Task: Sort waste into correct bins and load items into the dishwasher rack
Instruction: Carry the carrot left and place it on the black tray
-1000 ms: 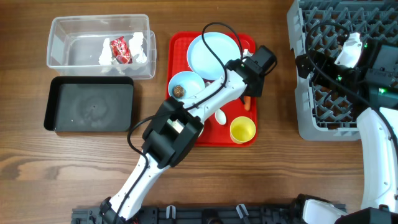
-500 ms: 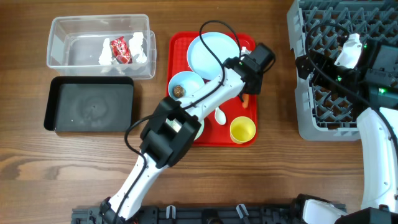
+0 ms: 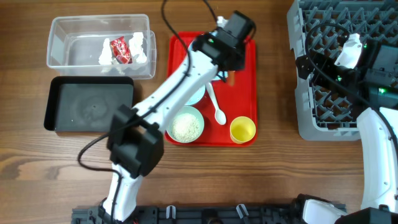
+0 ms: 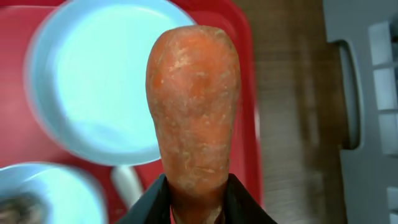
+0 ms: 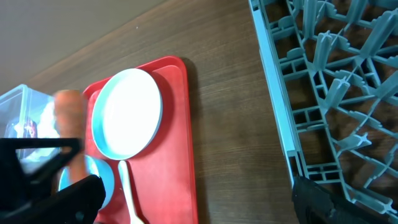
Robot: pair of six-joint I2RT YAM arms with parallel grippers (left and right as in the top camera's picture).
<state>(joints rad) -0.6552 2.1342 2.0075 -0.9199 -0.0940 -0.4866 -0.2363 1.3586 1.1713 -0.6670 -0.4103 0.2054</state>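
- Left gripper (image 4: 196, 202) clamped on the orange carrot (image 4: 193, 99), its fingers pinching the narrower end (the blunt end points toward the wrist camera). It holds the carrot aloft over the far half of the red tray (image 3: 249, 93).
- Right gripper (image 5: 199, 193), jaws spread wide, hovers over the grey dishwasher rack (image 3: 323, 118), which stands to the right of the red tray.
- On the red tray, the pale blue plate (image 5: 127, 112) sits at the far end, with the pale blue bowl (image 4: 43, 193) just beside it. The white spoon (image 3: 217, 109) lies near the middle. The mint-green bowl (image 3: 200, 129) of white rice (image 3: 185, 127) is at the near left corner, and the yellow cup (image 3: 242, 129) at the near right.
- Left of the red tray, the clear tub (image 3: 62, 28) holds crumpled napkins (image 3: 140, 43) and a red wrapper (image 3: 119, 50). The black tray (image 3: 90, 106) lies just in front of the tub.
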